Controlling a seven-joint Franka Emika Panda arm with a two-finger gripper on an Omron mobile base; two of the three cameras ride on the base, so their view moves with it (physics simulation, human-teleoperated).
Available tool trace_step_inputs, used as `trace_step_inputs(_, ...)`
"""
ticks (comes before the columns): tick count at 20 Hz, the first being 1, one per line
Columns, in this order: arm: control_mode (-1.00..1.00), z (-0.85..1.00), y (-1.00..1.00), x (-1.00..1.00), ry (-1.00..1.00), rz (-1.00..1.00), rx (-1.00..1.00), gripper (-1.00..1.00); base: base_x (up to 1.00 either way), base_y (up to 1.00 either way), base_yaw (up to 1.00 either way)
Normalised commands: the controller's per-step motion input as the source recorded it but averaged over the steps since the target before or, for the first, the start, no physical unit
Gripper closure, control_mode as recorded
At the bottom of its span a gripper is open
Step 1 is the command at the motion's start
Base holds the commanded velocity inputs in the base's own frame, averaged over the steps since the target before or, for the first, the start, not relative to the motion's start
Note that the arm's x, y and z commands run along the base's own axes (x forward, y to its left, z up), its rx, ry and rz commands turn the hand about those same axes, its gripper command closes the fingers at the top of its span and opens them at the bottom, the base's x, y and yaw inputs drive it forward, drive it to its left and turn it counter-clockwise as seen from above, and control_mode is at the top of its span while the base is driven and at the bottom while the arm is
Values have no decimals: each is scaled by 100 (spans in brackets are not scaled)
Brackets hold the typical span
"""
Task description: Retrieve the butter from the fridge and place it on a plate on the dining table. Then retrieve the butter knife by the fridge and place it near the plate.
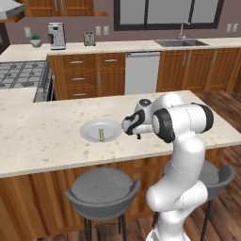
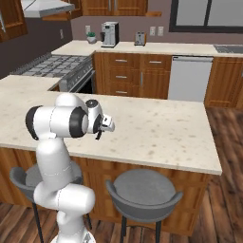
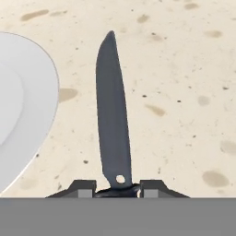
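Observation:
My gripper (image 3: pixel 118 188) is shut on the handle end of the butter knife (image 3: pixel 112 115), a slim dark blade that points away over the beige speckled dining table (image 3: pixel 184 92). The pale plate (image 3: pixel 46 92) has its rim just left of the blade, apart from it. In the left base view the plate (image 1: pixel 89 128) lies on the dining table (image 1: pixel 42 136) with the small olive-yellow butter (image 1: pixel 101 134) on it, and the gripper (image 1: pixel 137 135) hangs low just right of the plate. In the right base view the gripper (image 2: pixel 98 135) hovers low over the table top. The fridge is out of view.
Two grey stools (image 1: pixel 101 188) (image 2: pixel 142 190) stand at the table's near side. Behind the table are a stove (image 1: pixel 21 75), wooden cabinets, a dishwasher (image 1: pixel 142 70), a sink (image 1: pixel 181 42), a coffee machine (image 1: pixel 56 36) and a toaster (image 1: pixel 89 38).

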Motion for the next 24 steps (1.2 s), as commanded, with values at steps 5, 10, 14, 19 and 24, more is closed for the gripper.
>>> trace_step_inputs(5,-100,-9,0,27,0,-1,0,100,0,0,0)
trace_step_inputs(10,-100,-15,0,21,0,-1,0,100,0,0,0)
trace_step_inputs(14,-100,-18,0,17,0,-1,0,100,0,0,0)
trace_step_inputs(19,-100,-20,0,11,0,0,0,100,0,0,0)
trace_step_inputs(24,-100,-4,0,27,0,0,0,100,0,0,0)
